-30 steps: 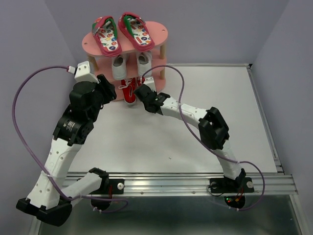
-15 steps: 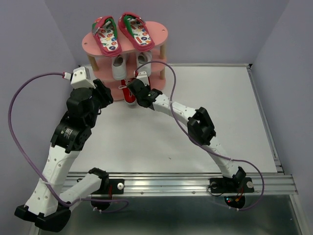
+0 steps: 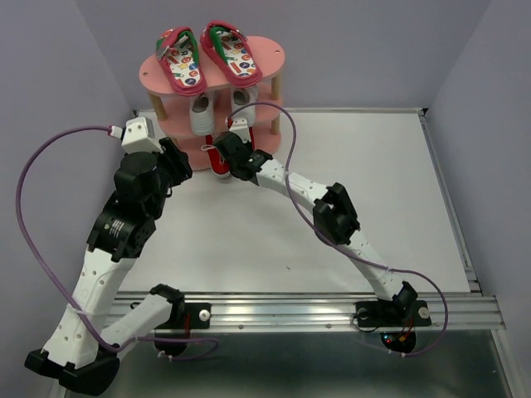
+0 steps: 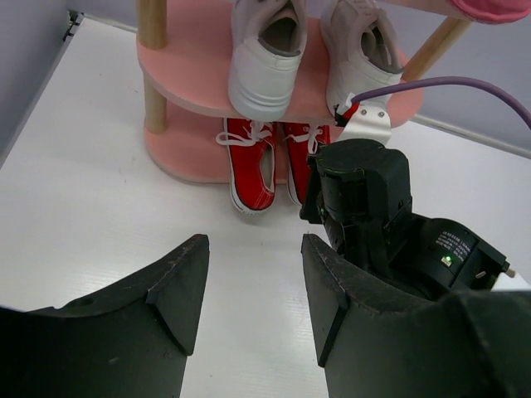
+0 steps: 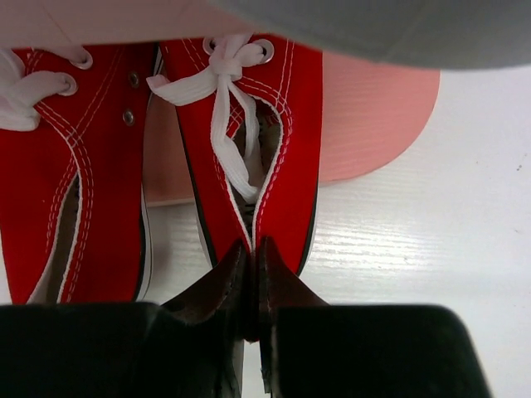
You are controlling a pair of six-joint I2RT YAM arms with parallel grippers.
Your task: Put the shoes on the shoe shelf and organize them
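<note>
The pink shoe shelf stands at the back left. Two red flip-flops lie on its top board. Two white sneakers sit on the middle board. Two red sneakers stand side by side, toes on the bottom board and heels out over the table. My right gripper is shut on the heel of the right red sneaker. It reaches in low at the shelf front. My left gripper is open and empty, over the table in front of the shelf.
The right arm's wrist is close to the right of my left gripper. A purple cable loops beside the shelf. The shelf's wooden posts stand at the board edges. Walls close in on the left and behind.
The right arm has reached further toward the shelf, bringing the red sneaker in under the middle board. The left arm has shifted slightly down and left.
</note>
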